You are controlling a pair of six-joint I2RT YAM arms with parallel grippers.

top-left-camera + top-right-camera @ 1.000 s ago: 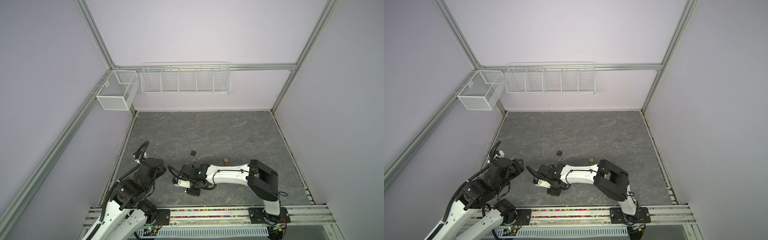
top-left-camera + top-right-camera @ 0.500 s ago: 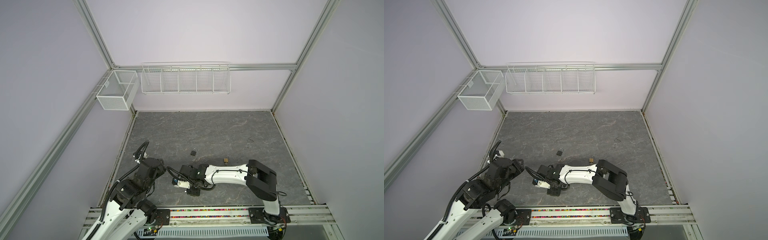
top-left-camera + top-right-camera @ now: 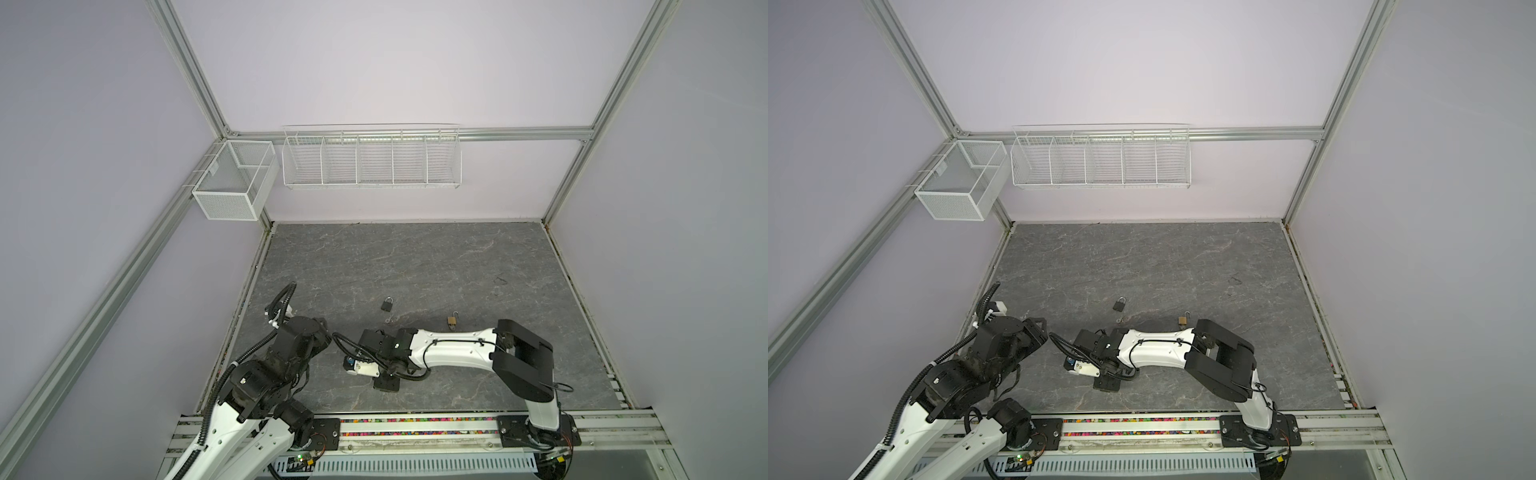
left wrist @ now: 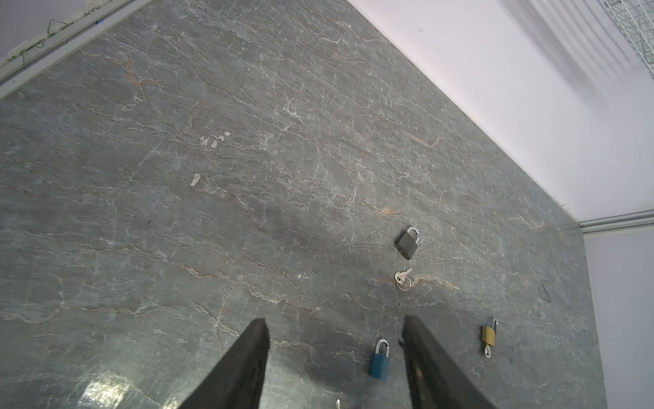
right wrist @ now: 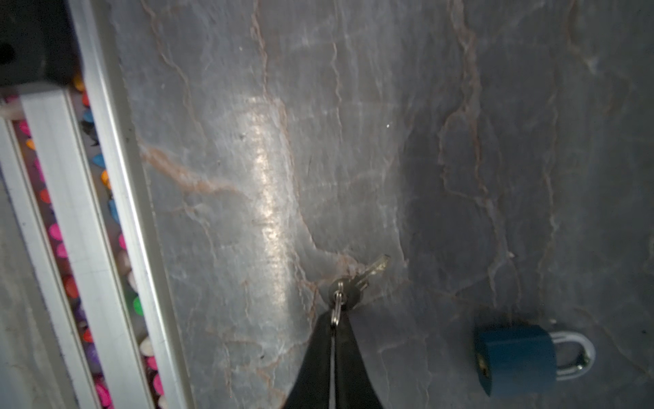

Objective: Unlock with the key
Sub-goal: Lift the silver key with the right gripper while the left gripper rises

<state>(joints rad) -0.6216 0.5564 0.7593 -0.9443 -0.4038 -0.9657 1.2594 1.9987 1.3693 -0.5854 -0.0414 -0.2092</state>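
In the right wrist view my right gripper is shut on the ring of a small silver key. The key's blade sticks out past the fingertips, low over the grey stone table. A blue padlock lies flat a short way beside it, keyhole end toward the gripper. The left wrist view shows my left gripper open above the table, with the same blue padlock lying between its fingers' lines, untouched. In both top views the right arm hides the blue padlock and the key.
A black padlock with a loose key beside it lies further back. A brass padlock with a key in it lies next to the right forearm. The front rail runs close to the right gripper. Wire baskets hang on the back wall.
The right gripper's jaws have closed on the key's ring, and that wrist has stayed in place. The left arm has stayed still.
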